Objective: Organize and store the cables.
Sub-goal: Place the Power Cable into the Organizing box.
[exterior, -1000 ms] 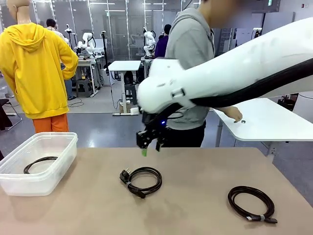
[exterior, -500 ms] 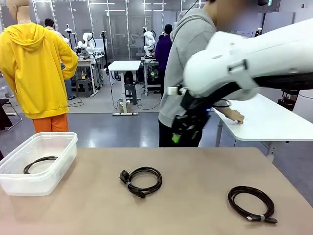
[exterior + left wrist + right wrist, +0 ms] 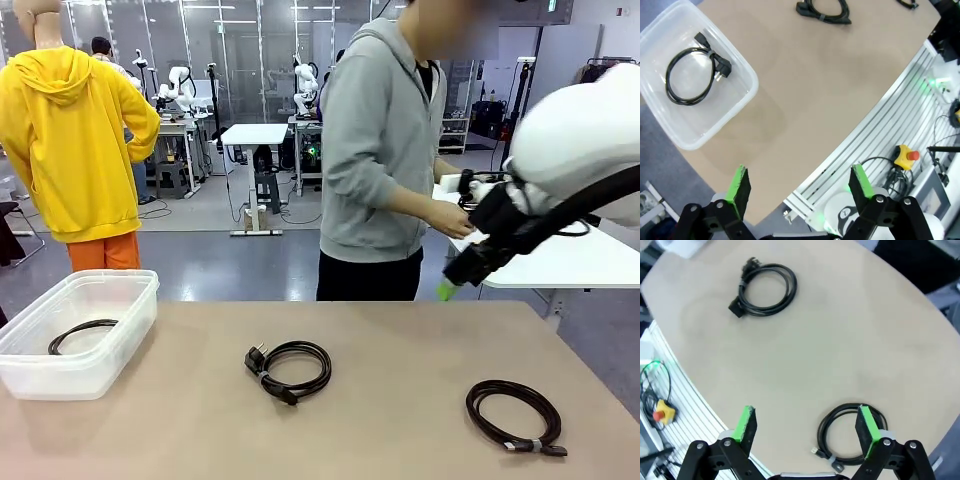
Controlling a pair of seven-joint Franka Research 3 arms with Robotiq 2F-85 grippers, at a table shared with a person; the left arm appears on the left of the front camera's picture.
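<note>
Three coiled black cables show. One with plugs (image 3: 290,368) (image 3: 765,290) lies at the table's middle. A second, bound by a small tie (image 3: 515,415) (image 3: 850,435), lies at the front right. The third (image 3: 82,335) (image 3: 692,75) rests inside the clear plastic bin (image 3: 100,278) (image 3: 735,112) on the left. My right gripper (image 3: 452,285) (image 3: 806,425) hangs open and empty high over the table's right far edge, with the tied coil below it. My left gripper (image 3: 800,185) is open and empty, high above the table's near left edge.
A person in a grey hoodie (image 3: 385,150) stands at the far side, hands on a white table (image 3: 560,250) behind. An aluminium rail and a yellow emergency stop (image 3: 905,156) (image 3: 662,412) sit off the table's near edge. Bare tabletop lies between the coils.
My right arm has swung from above the table's middle over to the right, its gripper staying open and empty. The person now reaches toward the white table. The cables have not moved.
</note>
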